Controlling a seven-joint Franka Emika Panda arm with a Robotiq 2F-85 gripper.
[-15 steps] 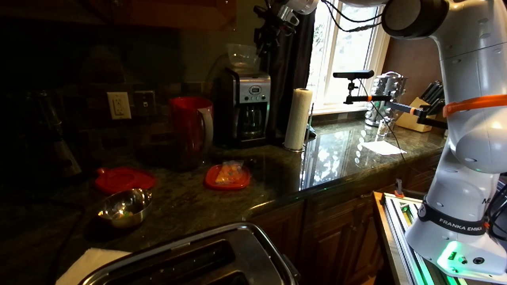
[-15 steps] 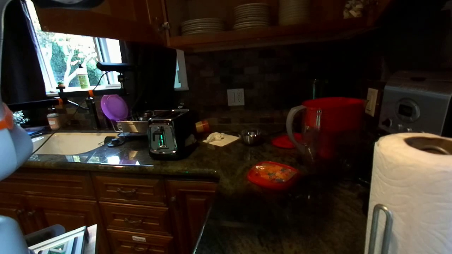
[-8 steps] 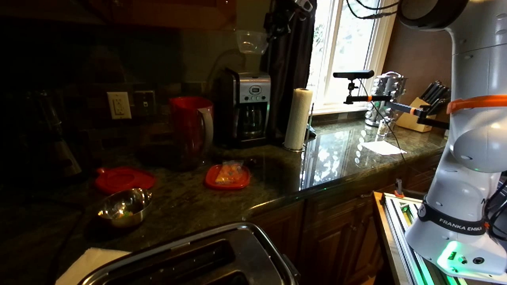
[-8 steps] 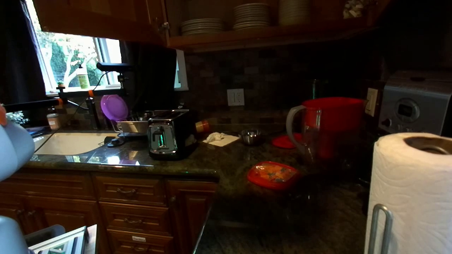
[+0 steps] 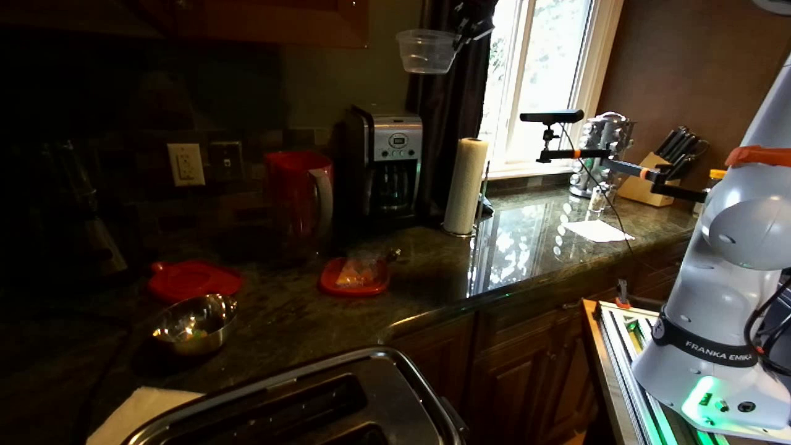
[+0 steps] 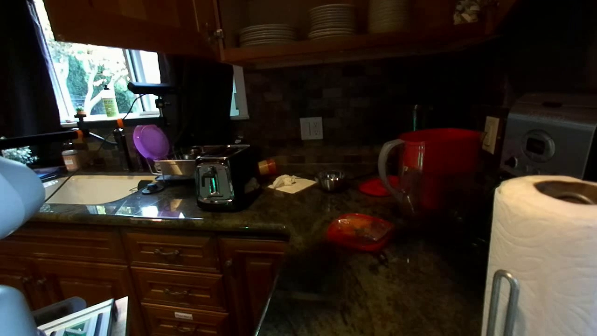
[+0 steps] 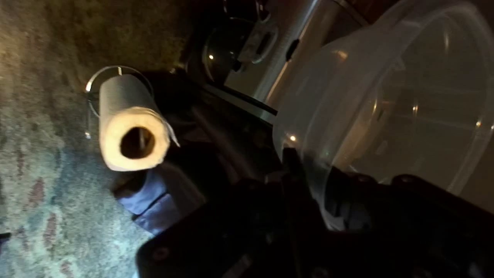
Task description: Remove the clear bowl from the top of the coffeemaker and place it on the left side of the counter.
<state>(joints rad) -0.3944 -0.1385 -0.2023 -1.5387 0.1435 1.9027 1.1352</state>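
Black and dimly lit, the gripper (image 7: 313, 166) is clenched on the side of the clear bowl (image 5: 426, 52), which is held aloft, mouth upward, higher than the coffeemaker (image 5: 395, 157) and apart from it. On the counter (image 5: 429, 267) below, the coffeemaker is flanked by a paper towel roll (image 5: 465, 188) and a red pitcher (image 5: 293, 191).

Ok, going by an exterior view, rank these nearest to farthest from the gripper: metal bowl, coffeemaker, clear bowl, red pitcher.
1. Clear bowl: held by the gripper.
2. Coffeemaker: below that, slightly left.
3. Red pitcher: left of the coffeemaker.
4. Metal bowl: farther left, on the counter.
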